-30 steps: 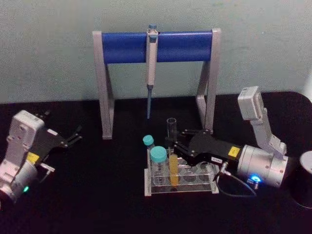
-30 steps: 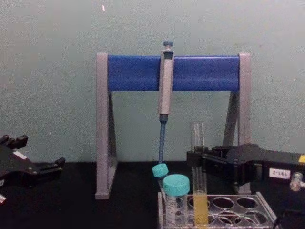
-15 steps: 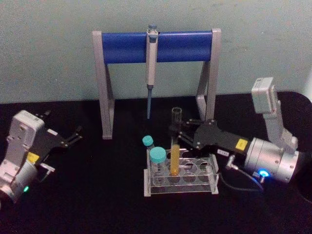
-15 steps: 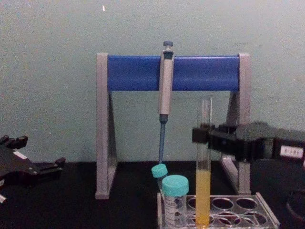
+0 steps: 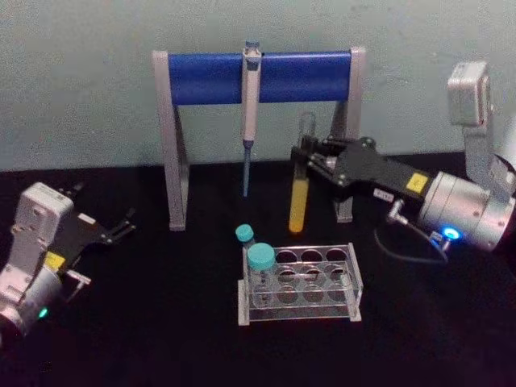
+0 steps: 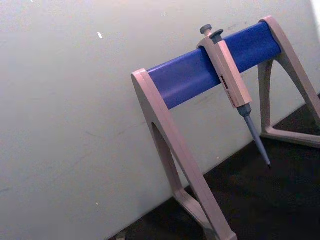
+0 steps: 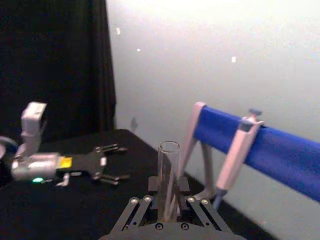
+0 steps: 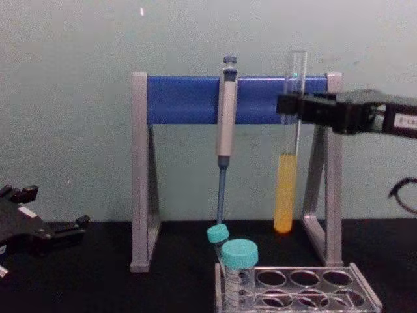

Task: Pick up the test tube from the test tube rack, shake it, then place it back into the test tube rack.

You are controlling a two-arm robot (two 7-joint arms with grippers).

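Test tube (image 5: 299,193) hangs upright in the right pincer (image 5: 307,156), whose fingers are closed on its clear upper part; yellow-orange liquid fills its lower part. From the head view, the test tube rack (image 5: 355,284) stands on the black counter (image 5: 161,330) below this pincer and nearer the robot, apart from the tube's bottom. Teal-capped tubes (image 5: 260,260) stand at the rack's left end. Behind the pincer is the pipette stand (image 5: 210,76), with a pipette (image 5: 251,97) hanging from its blue bar. The left pincer (image 5: 122,225) rests low on the left side, fingers spread wide, holding nothing.

The left wrist view shows the stand (image 6: 200,75) and pipette (image 6: 229,77) against a pale wall.

In the right wrist view, the tube's open mouth (image 7: 168,148) rises above the closed fingers.

In the chest view, the tube's (image 8: 287,182) rounded bottom hangs well above the rack (image 8: 368,297).
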